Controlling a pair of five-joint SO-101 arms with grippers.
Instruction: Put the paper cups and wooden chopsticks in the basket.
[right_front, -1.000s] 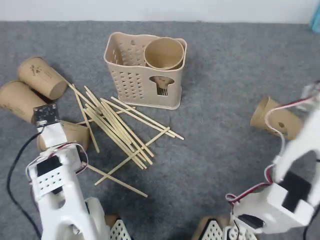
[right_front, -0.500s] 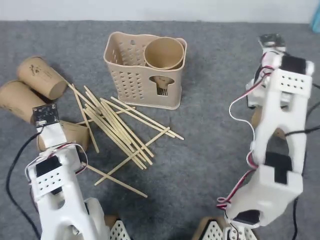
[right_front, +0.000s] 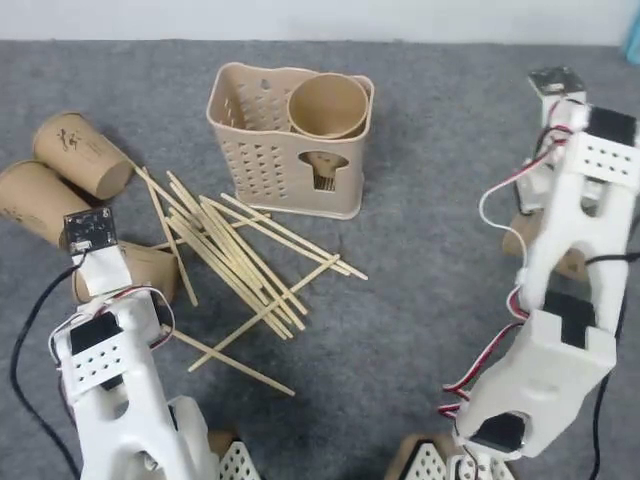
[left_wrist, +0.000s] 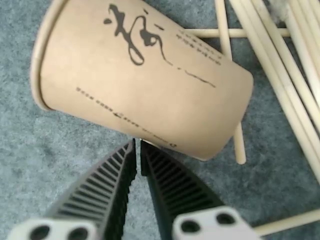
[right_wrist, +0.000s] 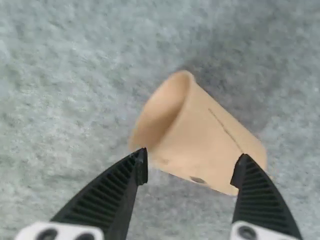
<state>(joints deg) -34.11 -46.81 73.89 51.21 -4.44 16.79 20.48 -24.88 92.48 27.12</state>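
The beige perforated plastic basket (right_front: 262, 150) stands upright on the grey carpeted tabletop (right_front: 430, 180), with one plain brown paper cup (right_front: 328, 105) upright in its compartment nearer the right arm. Paper cups, total five: the one in the basket, two printed brown cups (right_front: 82, 152) on their sides at the far left, a third printed cup (left_wrist: 145, 85) beside them, and a right-side cup (right_wrist: 200, 125), also on its side. The pale wooden chopsticks (right_front: 240, 260) form a loose crossed pile in front of the basket, roughly a dozen; exact count unreadable. Left gripper (left_wrist: 137, 145): jaws almost closed, empty, tips at the third printed cup's wall. Right gripper (right_wrist: 192, 160): jaws spread wide over the right-side cup, gripping nothing
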